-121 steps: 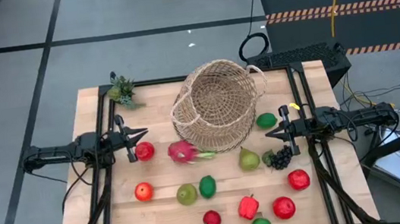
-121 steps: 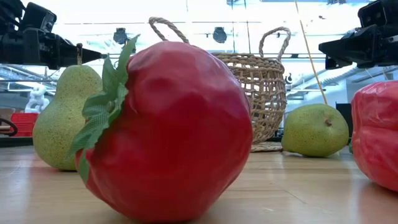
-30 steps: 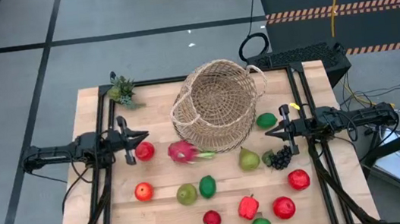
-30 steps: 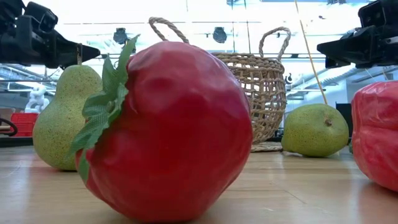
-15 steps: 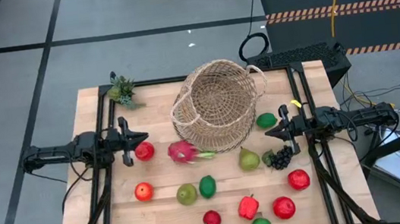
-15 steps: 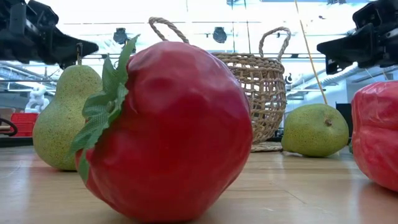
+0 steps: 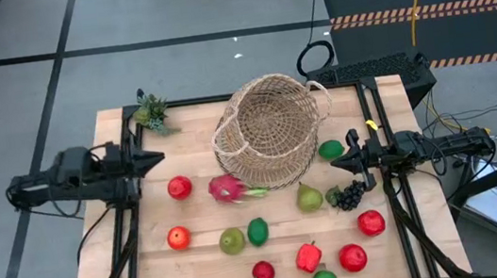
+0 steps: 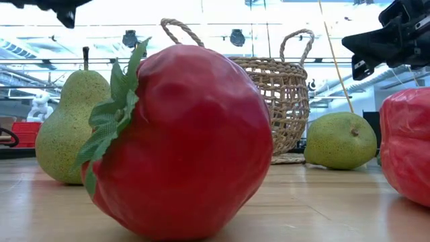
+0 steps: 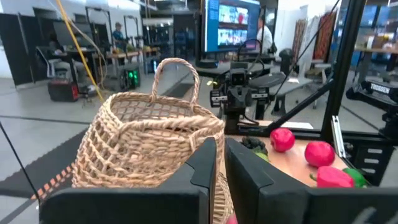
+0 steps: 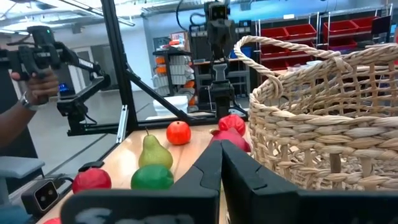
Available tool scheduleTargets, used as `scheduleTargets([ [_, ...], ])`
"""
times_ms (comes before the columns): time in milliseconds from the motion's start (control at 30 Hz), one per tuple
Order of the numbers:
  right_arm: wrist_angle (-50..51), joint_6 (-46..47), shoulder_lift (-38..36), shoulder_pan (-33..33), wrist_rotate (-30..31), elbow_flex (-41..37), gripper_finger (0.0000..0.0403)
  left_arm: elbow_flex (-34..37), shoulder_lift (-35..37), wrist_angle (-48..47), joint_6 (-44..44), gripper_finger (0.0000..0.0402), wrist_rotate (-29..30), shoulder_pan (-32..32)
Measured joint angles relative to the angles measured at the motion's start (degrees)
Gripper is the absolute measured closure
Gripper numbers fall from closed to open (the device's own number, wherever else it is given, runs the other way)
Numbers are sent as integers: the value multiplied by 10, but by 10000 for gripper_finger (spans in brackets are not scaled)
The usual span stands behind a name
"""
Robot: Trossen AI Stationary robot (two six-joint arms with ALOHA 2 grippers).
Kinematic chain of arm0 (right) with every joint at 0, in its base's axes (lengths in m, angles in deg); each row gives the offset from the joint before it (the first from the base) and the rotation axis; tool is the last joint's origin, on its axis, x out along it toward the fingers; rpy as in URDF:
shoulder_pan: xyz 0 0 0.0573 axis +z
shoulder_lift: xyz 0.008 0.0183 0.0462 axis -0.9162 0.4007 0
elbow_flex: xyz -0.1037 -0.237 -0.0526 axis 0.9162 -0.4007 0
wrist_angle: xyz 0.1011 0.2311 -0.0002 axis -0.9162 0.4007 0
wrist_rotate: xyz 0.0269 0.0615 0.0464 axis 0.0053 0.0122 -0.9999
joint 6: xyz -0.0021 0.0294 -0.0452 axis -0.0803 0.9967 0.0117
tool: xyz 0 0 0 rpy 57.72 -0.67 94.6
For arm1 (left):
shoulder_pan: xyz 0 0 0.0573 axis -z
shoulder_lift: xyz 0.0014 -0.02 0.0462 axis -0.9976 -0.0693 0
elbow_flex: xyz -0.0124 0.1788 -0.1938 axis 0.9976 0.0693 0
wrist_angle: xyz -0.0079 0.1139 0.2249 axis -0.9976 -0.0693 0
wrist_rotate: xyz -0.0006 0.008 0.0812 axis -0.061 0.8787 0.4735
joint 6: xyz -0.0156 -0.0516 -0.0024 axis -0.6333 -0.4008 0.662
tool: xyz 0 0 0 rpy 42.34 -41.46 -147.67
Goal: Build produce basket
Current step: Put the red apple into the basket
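The tan wicker basket (image 7: 271, 131) stands on the table's far middle, its opening up. Produce lies loose around it: a red apple (image 7: 179, 187), a pink dragonfruit (image 7: 227, 188), a pear (image 7: 308, 196), dark grapes (image 7: 348, 195), a lime (image 7: 331, 149), and more near the front edge, among them a red pepper (image 7: 308, 257). My left gripper (image 7: 156, 156) hangs shut and level, high over the table's left side, pointing at the basket (image 9: 143, 143). My right gripper (image 7: 335, 160) is shut and level at the right side, next to the lime and the grapes.
A small green spiky plant (image 7: 152, 113) sits at the far left corner. Black frame rails (image 7: 127, 230) run along both table sides. In the right wrist view a person's hand (image 10: 37, 84) holds a device beyond the table. Bare wood lies left of the basket.
My left gripper has risen well above the table and drawn back a little toward the left edge, away from the red apple, staying shut. My right gripper has rolled about its own axis in place. No produce has moved.
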Motion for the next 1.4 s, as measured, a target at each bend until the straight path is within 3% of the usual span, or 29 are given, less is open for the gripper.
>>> scheduleTargets([
  [533,0,27,0,0,0,0,403,-370,-246,-286,13,364,-24,0],
  [833,11,131,0,0,28,3,403,-377,-271,-296,42,364,-26,0],
  [1000,27,133,19,0,29,34,403,-372,-272,-230,65,364,-15,0],
  [1400,170,78,193,0,27,295,403,-371,-307,-208,78,364,-12,0],
])
